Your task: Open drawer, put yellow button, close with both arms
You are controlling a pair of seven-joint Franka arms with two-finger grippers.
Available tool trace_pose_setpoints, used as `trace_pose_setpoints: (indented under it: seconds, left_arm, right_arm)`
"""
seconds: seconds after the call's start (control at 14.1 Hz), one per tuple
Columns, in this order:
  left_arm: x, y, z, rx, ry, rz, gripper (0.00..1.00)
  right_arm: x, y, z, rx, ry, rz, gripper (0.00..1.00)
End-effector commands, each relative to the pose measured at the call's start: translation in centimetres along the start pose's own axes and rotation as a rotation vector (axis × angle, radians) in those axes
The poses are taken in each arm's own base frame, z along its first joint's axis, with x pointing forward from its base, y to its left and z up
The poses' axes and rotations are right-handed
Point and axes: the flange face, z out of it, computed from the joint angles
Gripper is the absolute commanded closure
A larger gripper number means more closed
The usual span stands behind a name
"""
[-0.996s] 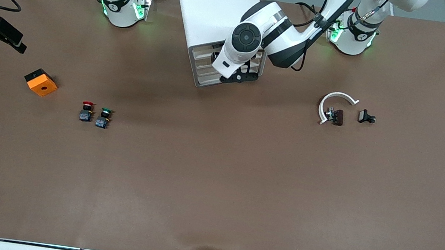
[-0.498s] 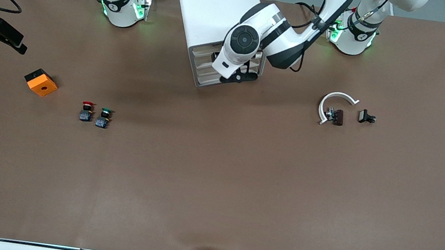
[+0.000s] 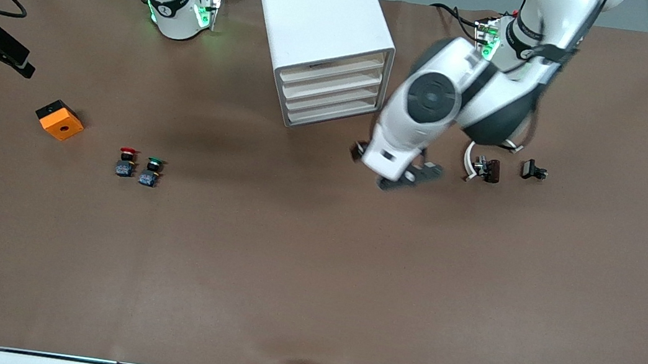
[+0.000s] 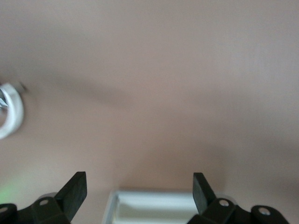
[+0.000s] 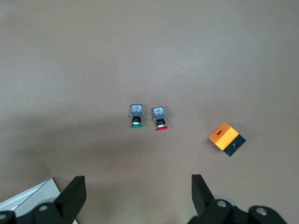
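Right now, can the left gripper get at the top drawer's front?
Probably yes. The left gripper, open and empty, hangs over the table beside the cabinet; nothing stands between it and the top drawer. The right gripper, open, waits over the table by the red button and green button.

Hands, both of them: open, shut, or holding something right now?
Left hand: open, empty, over bare table beside the cabinet.
Right hand: open, empty, waiting above the table.

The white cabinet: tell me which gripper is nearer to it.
Left. The left gripper is over bare table just off the white cabinet, toward the left arm's end. The right gripper is up by the table's edge at the right arm's end, over the orange block.
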Motion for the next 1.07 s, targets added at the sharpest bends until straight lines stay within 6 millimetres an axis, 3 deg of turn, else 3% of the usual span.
trace_pose_setpoints:
  seconds: [0.0,0.14,0.28,0.5,0.71,0.92,1.0]
  left_arm:
    - [5.6,-3.0,-2.7,0.018,0.089,-0.025,0.00]
    - [9.4,-6.1,-5.1,0.020,0.150,-0.004,0.00]
    - [13.6,-11.0,-7.0,0.015,0.169,0.044,0.00]
    - [17.4,-17.3,-11.4,0.000,0.223,0.094,0.00]
    - [17.9,-23.0,-15.6,0.015,0.245,0.088,0.00]
    - [14.3,-26.4,-20.0,0.045,0.267,0.139,0.00]
    - [13.5,-27.6,-20.6,0.057,0.260,0.144,0.00]
  right_arm:
    - [-0.1,0.3,-0.6,-0.010,0.007,0.005,0.00]
    - [-0.1,0.3,-0.7,-0.010,0.008,0.005,0.00]
    - [-0.1,0.2,-0.7,-0.010,0.008,0.003,0.00]
    - [-0.1,0.2,-0.8,-0.010,0.011,0.003,0.00]
    - [-0.1,0.2,-0.8,-0.010,0.011,0.003,0.00]
    - [-0.1,0.2,-0.8,-0.010,0.011,0.005,0.00]
    - [-0.1,0.2,-0.8,-0.010,0.013,0.005,0.00]
